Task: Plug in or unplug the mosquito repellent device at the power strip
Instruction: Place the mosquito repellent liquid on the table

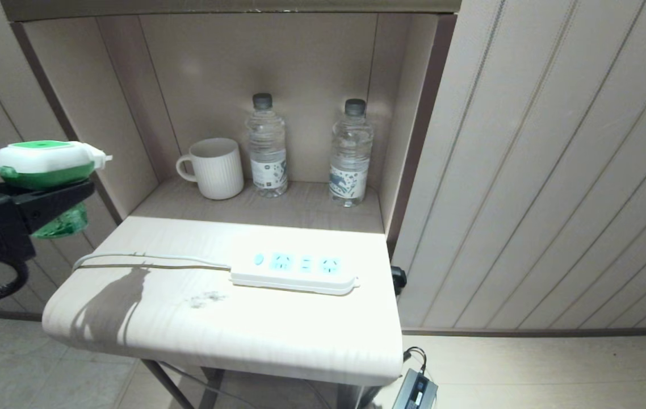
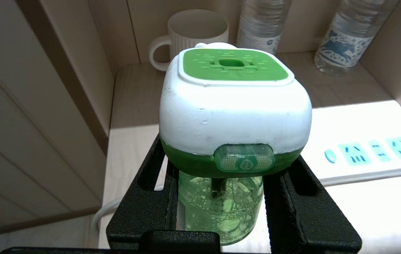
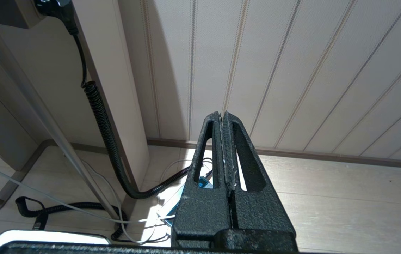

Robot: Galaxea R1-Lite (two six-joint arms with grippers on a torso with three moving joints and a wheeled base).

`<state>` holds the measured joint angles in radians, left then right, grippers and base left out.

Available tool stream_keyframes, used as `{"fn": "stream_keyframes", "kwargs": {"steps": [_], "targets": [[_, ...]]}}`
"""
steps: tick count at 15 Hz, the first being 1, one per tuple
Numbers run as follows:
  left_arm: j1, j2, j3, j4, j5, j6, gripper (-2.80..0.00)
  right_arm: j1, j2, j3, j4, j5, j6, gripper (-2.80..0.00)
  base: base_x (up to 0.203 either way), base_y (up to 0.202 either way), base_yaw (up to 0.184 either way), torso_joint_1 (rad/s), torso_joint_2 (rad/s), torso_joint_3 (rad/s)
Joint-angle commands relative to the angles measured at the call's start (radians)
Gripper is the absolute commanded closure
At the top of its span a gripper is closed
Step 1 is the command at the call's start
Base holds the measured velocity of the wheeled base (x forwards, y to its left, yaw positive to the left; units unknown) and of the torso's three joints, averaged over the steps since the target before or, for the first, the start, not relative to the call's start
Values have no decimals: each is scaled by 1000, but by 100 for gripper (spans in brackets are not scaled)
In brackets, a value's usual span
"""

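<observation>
The left hand (image 1: 56,207) grips the mosquito repellent device (image 1: 45,165) by its green bottle, upright, in the air off the worktop's (image 1: 215,329) left edge, well apart from the power strip (image 1: 294,272) (every socket free). The right hand (image 3: 223,148) hangs pressed closed near the floor.

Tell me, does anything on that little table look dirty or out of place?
Yes: a small dark smudge mars the pale table, just in front of the power strip's cord end. Nothing else looks spilled or askew.
</observation>
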<state>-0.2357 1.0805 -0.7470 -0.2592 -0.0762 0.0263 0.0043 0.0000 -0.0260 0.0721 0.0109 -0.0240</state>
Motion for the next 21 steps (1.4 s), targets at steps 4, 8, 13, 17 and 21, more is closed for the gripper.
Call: {"fn": "stream_keyframes", "kwargs": {"steps": [4, 8, 13, 17, 21], "targets": [[-5, 275, 123, -423, 26, 0, 0, 0, 0, 0, 0, 0, -1, 0, 0, 0, 0, 0, 0, 0], [-32, 429, 152, -589, 36, -4, 0, 0, 0, 0, 0, 0, -1, 0, 0, 0, 0, 0, 0, 0], [-50, 535, 157, -658, 69, -37, 0, 0, 0, 0, 0, 0, -1, 0, 0, 0, 0, 0, 0, 0], [-76, 592, 143, -663, 111, -49, 0, 0, 0, 0, 0, 0, -1, 0, 0, 0, 0, 0, 0, 0], [-79, 619, 133, -663, 113, -57, 0, 0, 0, 0, 0, 0, -1, 0, 0, 0, 0, 0, 0, 0]]}}
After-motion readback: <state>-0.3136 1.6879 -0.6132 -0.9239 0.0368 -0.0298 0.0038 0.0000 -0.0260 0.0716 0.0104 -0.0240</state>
